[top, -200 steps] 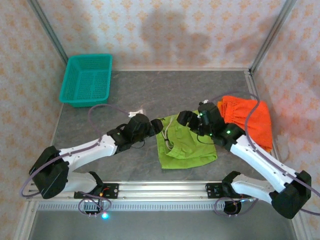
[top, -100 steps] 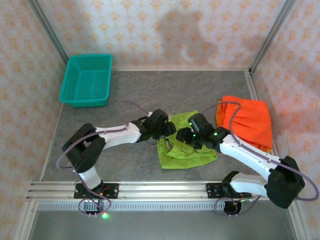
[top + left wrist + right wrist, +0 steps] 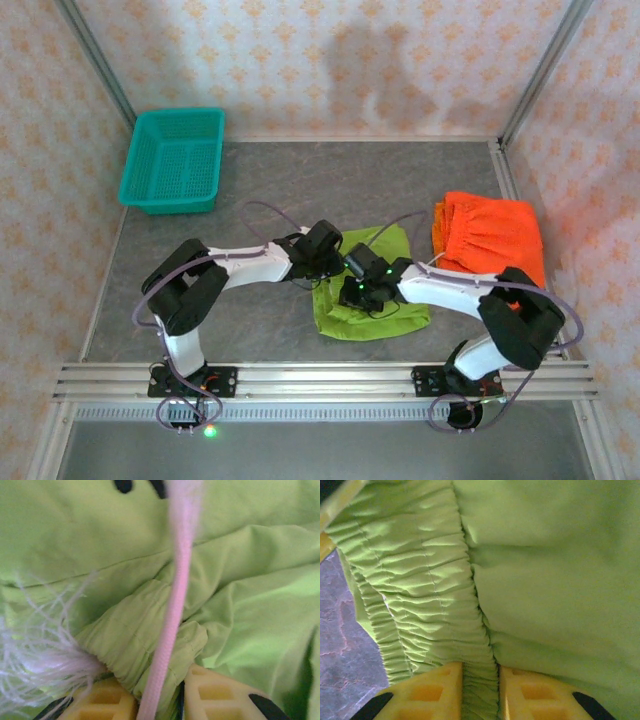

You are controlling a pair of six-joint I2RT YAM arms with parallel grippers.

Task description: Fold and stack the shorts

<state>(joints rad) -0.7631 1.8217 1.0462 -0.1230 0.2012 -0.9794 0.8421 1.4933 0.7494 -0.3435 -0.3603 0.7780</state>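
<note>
So, biggest first: the grey table (image 3: 250,190), w/ both my arms reaching in toward its middle. The orange shorts (image 3: 490,235) lay in a flat pile at the right side, close to the right edge and well apart from both grippers. I couldn't tell how many layers were in it. The green shorts (image 3: 385,318) lay approx. at the table's centre, just left of the orange pile w/ a strip of bare table between. Their near end was spread flat and their left side was bunched under my grippers. The teal basket (image 3: 172,160) sat upright at the far left corner.

My left gripper (image 3: 335,262) was on the far-left part of the green cloth. My right gripper (image 3: 352,290) was just beside it, a bit nearer, the two almost touching.

On the left wrist cam, my yellow fingers (image 3: 220,700) were clamped on a gathered fold of the green waistband. A pink cord (image 3: 172,605) ran down betw. them, w/ a frayed white tassel (image 3: 45,650) beside it. Small dark marks (image 3: 124,485) showed on the cloth.

On the right wrist cam, my fingers (image 3: 432,687) were pinching the ruffled elastic waist, w/ cloth filling the gap betw. them.
</note>
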